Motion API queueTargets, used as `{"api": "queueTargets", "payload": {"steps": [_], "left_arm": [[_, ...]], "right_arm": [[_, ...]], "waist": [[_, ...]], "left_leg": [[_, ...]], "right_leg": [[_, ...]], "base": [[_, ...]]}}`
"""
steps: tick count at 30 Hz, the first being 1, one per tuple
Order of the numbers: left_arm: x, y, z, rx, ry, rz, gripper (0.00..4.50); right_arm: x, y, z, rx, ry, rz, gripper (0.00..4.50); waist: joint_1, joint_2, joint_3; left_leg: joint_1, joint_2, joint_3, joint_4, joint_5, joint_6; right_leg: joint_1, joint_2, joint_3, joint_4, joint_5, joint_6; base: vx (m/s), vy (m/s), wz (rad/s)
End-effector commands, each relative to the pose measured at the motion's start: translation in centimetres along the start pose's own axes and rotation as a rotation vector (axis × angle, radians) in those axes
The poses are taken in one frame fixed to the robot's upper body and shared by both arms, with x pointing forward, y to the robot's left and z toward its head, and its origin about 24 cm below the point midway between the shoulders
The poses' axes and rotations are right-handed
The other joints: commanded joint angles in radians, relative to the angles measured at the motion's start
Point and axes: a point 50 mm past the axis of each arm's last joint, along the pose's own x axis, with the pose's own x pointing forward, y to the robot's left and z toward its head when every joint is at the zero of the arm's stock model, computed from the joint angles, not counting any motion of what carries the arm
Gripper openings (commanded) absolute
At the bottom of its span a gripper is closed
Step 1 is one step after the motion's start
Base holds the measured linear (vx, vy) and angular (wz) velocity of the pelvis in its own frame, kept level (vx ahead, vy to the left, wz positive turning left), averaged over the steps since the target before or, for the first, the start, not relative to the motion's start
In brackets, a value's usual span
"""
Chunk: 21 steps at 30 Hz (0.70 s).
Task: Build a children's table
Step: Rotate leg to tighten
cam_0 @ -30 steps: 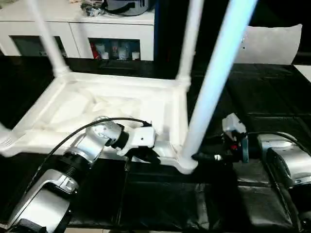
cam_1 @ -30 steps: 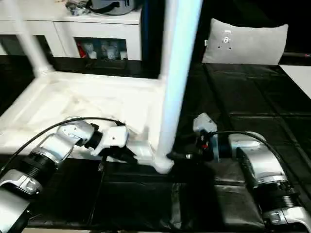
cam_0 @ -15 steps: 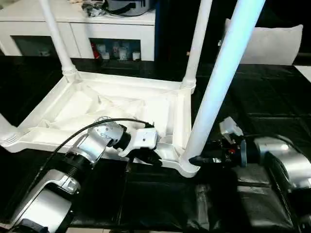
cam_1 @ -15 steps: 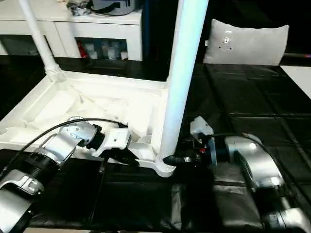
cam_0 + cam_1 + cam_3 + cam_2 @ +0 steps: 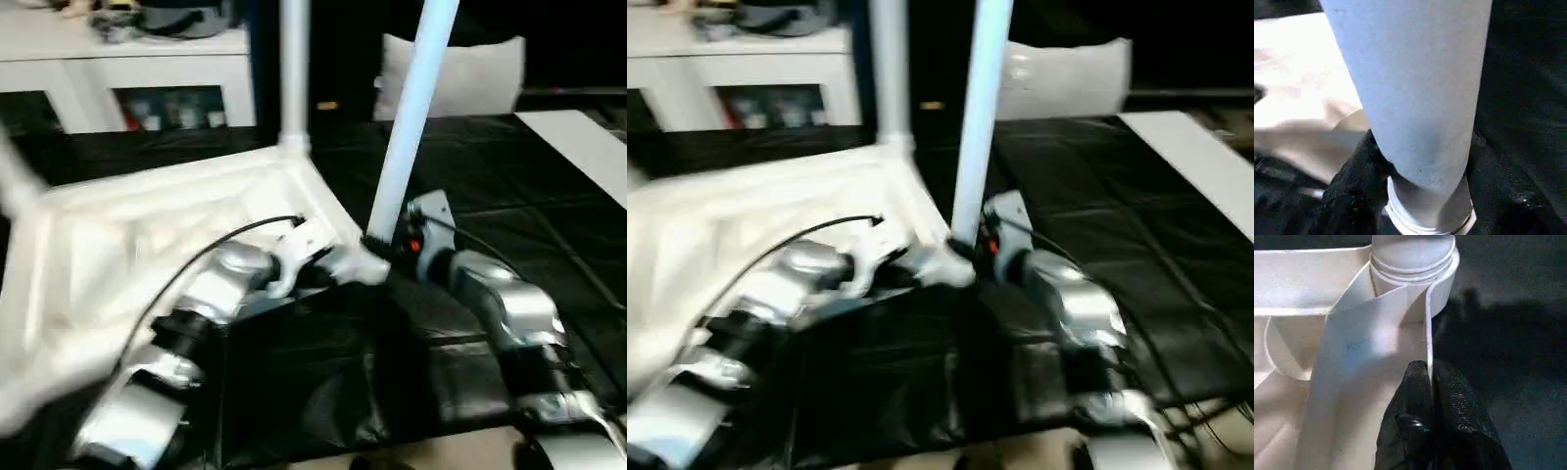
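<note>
While the upturned tabletop [image 5: 147,235] lies on the black mat [image 5: 323,382], both grippers work at its nearest corner. The left gripper [image 5: 1429,382] is pinched shut on the thin upright rim [image 5: 1426,323] of the tabletop, its black fingertips [image 5: 1418,377] clamped either side of the wall just short of the corner socket [image 5: 1413,264]. The right gripper [image 5: 1420,161] wraps the near leg [image 5: 411,108] low down, one black finger [image 5: 1352,191] on each side of the tube right above the ring where the leg enters the socket; its jaws stand about half spread, filled by the tube. A second leg [image 5: 294,69] stands in the corner beyond the grippers.

By the look of it, the leg is already seated and both grippers are turning the whole table together. The risk lies in that narrow hold: the rim is thin and smooth, so any twist or sideways pull from the right gripper could make the wall slip out of the pinch and let the whole table skid on the mat. Gripped so low, the tall leg could also lean in the socket instead of staying straight.
</note>
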Motion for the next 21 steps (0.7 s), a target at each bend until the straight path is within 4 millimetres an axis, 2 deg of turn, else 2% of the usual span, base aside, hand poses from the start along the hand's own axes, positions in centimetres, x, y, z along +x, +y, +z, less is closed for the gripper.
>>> {"api": "queueTargets", "payload": {"steps": [1, 4, 5, 7, 10, 12, 13, 14, 18, 20, 21], "left_arm": [[0.6, -0.6, 2.2, 0.026, -0.071, -0.016, 0.0], [0.5, -0.4, 2.0, 0.069, -0.062, 0.0, 0.0], [0.4, -0.4, 2.0, 0.078, -0.064, -0.004, 0.0], [0.1, -0.4, 1.9, 0.1, -0.077, -0.022, 0.0], [-0.4, -0.4, 1.5, 0.156, -0.082, -0.065, 0.0], [-0.9, -0.4, 1.1, 0.203, -0.074, -0.113, 0.0], [-1.2, -0.4, 0.6, 0.227, -0.06, -0.139, 0.0], [-1.5, -0.3, 0.4, 0.244, -0.055, -0.162, 0.0], [-2.5, -0.4, -0.4, 0.32, -0.032, -0.272, 0.0], [-2.8, -0.4, -0.6, 0.34, -0.018, -0.301, 0.0], [-3.2, -0.4, -0.9, 0.382, 0.004, -0.352, 0.0]], "right_arm": [[1.0, 1.3, -0.2, 0.011, 0.002, 0.028, 2.51], [0.6, 1.0, 0.3, 0.007, -0.047, 0.046, 2.83], [0.4, 0.8, 0.4, -0.007, -0.057, 0.051, 2.92], [-0.1, 0.5, 0.4, -0.02, -0.074, 0.072, 3.02], [-1.3, -0.1, 0.5, -0.051, -0.103, 0.143, 3.27], [-2.3, -0.7, 0.6, -0.094, -0.103, 0.194, 3.46], [-3.0, -1.2, 0.5, -0.138, -0.086, 0.219, 3.46], [-3.5, -1.5, 0.4, -0.175, -0.069, 0.239, 3.61], [-5.3, -2.1, 0.2, -0.252, -0.005, 0.378, 4.01], [-5.9, -2.1, 0.1, -0.272, 0.017, 0.444, 4.01], [-6.6, -1.9, -0.1, -0.292, 0.053, 0.533, 4.01]], "waist": [[0.012, -0.004, -0.069], [0.023, -0.006, -0.076], [0.026, -0.004, -0.077], [0.04, -0.008, -0.08], [0.058, -0.006, -0.082], [0.073, -0.005, -0.084], [0.076, -0.004, -0.084], [0.083, 0.001, -0.083], [0.104, 0.0, -0.076], [0.108, -0.001, -0.075], [0.113, -0.001, -0.076]], "left_leg": [[-0.004, 0.034, -0.023, -0.074, -0.274, 0.036], [-0.009, 0.036, -0.015, -0.071, -0.179, 0.073], [-0.011, 0.037, -0.014, -0.071, -0.162, 0.078], [-0.01, 0.037, -0.009, -0.068, -0.116, 0.1], [-0.014, 0.035, -0.007, -0.063, -0.08, 0.12], [-0.01, 0.041, -0.007, -0.063, -0.052, 0.136], [-0.011, 0.042, -0.006, -0.063, -0.047, 0.138], [-0.008, 0.044, -0.007, -0.064, -0.051, 0.135], [0.002, 0.048, -0.002, -0.07, -0.13, 0.108], [0.002, 0.048, -0.002, -0.072, -0.155, 0.091], [0.004, 0.049, -0.002, -0.072, -0.164, 0.088]], "right_leg": [[0.061, -0.067, 0.049, -0.081, -0.447, -0.072], [0.062, -0.066, 0.062, -0.062, -0.35, -0.123], [0.062, -0.066, 0.063, -0.058, -0.329, -0.13], [0.061, -0.065, 0.068, -0.047, -0.269, -0.149], [0.064, -0.065, 0.072, -0.036, -0.213, -0.158], [0.063, -0.063, 0.073, -0.026, -0.17, -0.173], [0.062, -0.063, 0.075, -0.025, -0.164, -0.176], [0.06, -0.062, 0.074, -0.025, -0.168, -0.178], [0.057, -0.06, 0.077, -0.035, -0.241, -0.165], [0.057, -0.062, 0.076, -0.037, -0.278, -0.157], [0.056, -0.062, 0.076, -0.04, -0.29, -0.151]], "base": [[0.0, 0.0, 0.0], [0.0, 0.0, 0.0], [0.0, 0.0, 0.0], [0.0, 0.0, 0.0], [0.0, 0.0, 0.0], [0.0, 0.0, 0.0], [0.0, 0.0, 0.0], [0.0, 0.0, 0.0], [0.0, 0.0, 0.0], [0.0, 0.0, 0.0], [0.0, 0.0, 0.0]]}}
